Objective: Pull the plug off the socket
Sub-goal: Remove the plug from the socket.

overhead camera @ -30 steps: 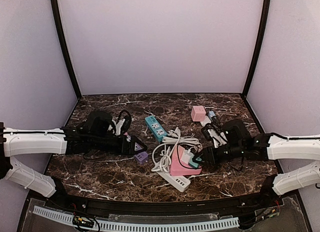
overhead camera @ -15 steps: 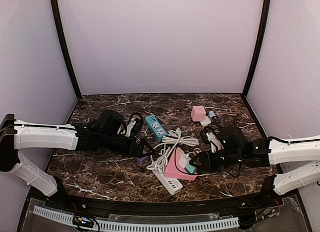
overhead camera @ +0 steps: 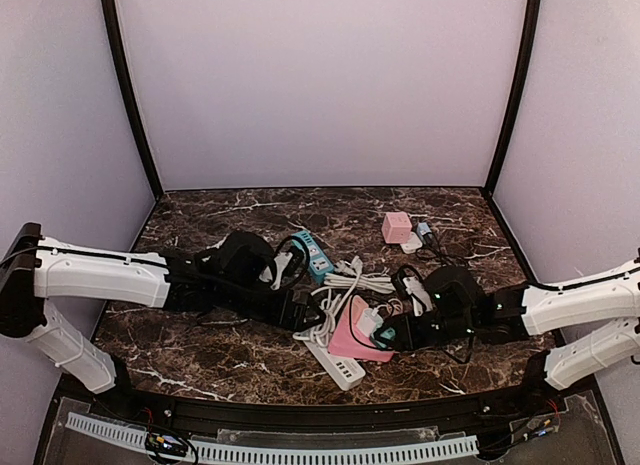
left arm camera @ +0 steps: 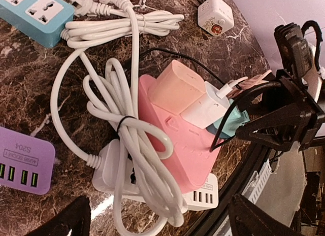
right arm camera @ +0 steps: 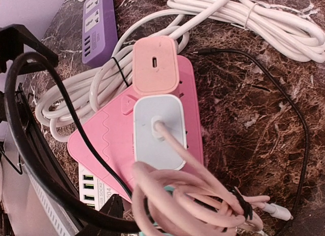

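A pink socket block [overhead camera: 350, 333] [left arm camera: 175, 144] [right arm camera: 109, 137] lies on a white power strip [left arm camera: 203, 198]. Three plugs stand in it in a row: a peach plug [left arm camera: 175, 86] [right arm camera: 155, 66], a white plug [left arm camera: 208, 108] [right arm camera: 157, 132] with a coiled pink cable [right arm camera: 203, 203], and a teal plug [overhead camera: 383, 337] [left arm camera: 229, 123]. My right gripper [overhead camera: 390, 335] [left arm camera: 242, 118] has its jaws on either side of the teal plug; the cable coil hides whether they press on it. My left gripper [overhead camera: 305, 315] [left arm camera: 162, 221] hovers wide open over the white cord bundle beside the pink block, touching nothing.
White cord bundles [left arm camera: 127, 144] [right arm camera: 264, 23] loop around the pink block. A purple strip [left arm camera: 23, 162] [right arm camera: 96, 28], a blue strip [overhead camera: 312, 253] [left arm camera: 35, 15] and a small pink-white cube [overhead camera: 397, 226] [left arm camera: 216, 15] lie nearby. A thin black cable [right arm camera: 284, 109] trails right. The table's front edge [overhead camera: 330, 400] is close.
My left arm has swung right to the socket pile. My right gripper has moved left onto the teal plug and narrowed. The pink block and white strip have shifted slightly left.
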